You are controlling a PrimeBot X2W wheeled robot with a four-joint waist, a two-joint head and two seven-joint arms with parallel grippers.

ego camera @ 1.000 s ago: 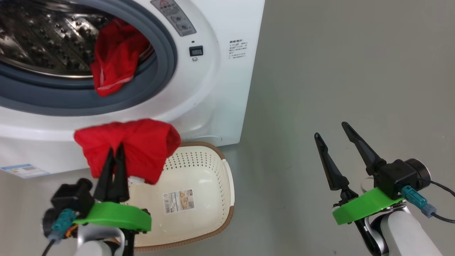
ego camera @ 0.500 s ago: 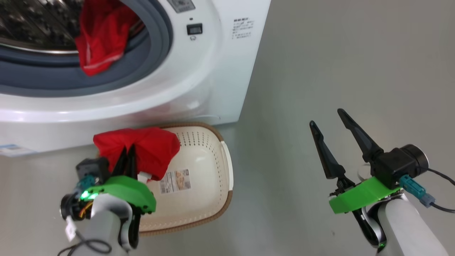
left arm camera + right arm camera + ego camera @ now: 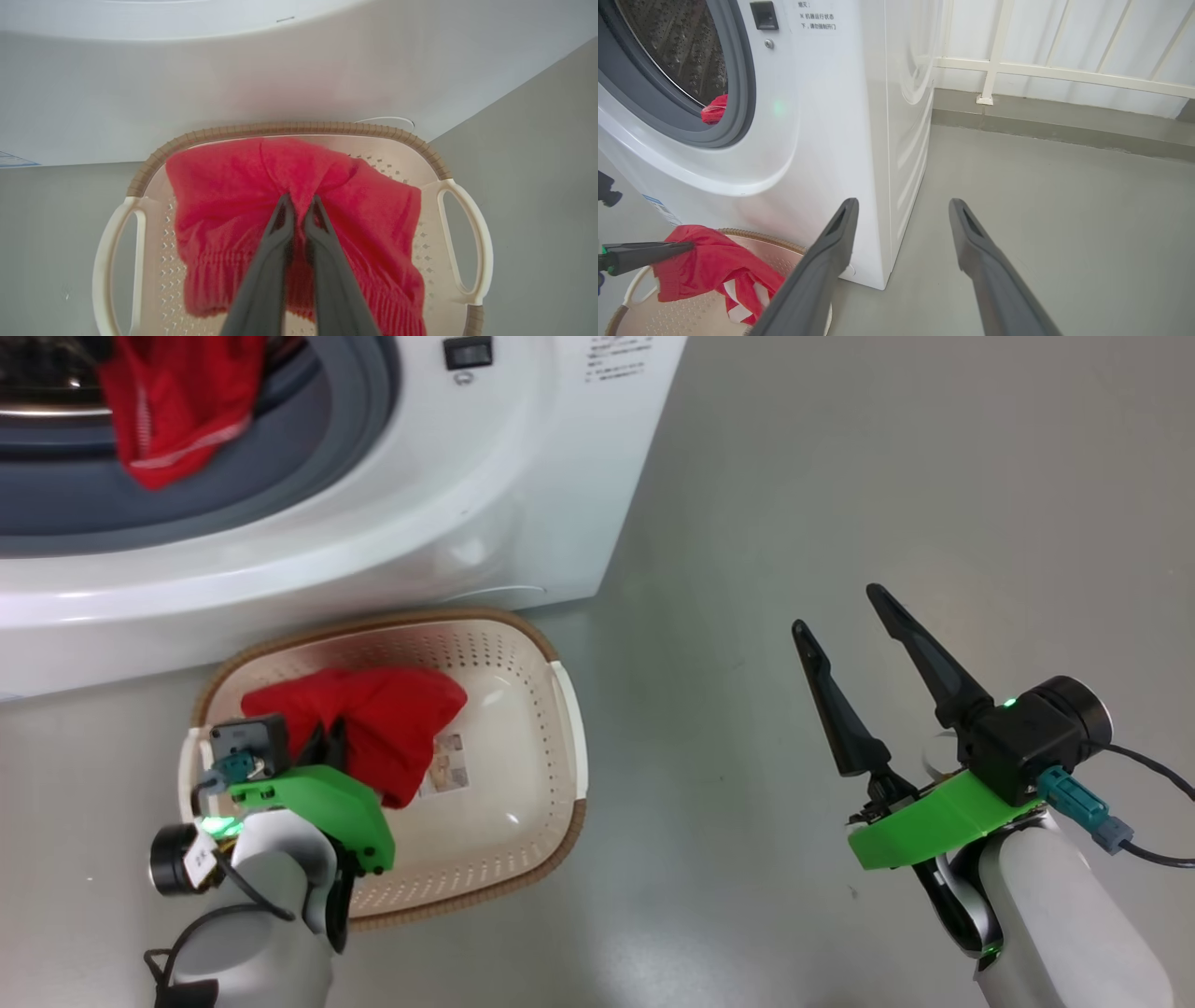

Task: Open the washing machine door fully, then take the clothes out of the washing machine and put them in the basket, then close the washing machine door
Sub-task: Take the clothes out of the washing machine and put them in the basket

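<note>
The white washing machine (image 3: 420, 476) stands open, its door out of view. One of the red clothes (image 3: 173, 406) hangs over the grey ring at the drum's mouth and also shows in the right wrist view (image 3: 714, 109). On the floor in front sits the cream basket (image 3: 560, 709). My left gripper (image 3: 299, 205) is shut on another red garment (image 3: 224, 196), which hangs over the inside of the basket (image 3: 289, 128). My right gripper (image 3: 836, 607) stands open and empty above the floor, well right of the basket, and points past the machine's corner (image 3: 903, 203).
Grey floor stretches to the right of the machine and the basket. A white railing (image 3: 1055, 74) with a low grey kerb runs along the far side. A sticker (image 3: 448, 761) lies on the basket's bottom.
The head camera has tilted down. My left gripper has carried the red garment down from in front of the machine into the basket. The right gripper has stayed open and moved down a little.
</note>
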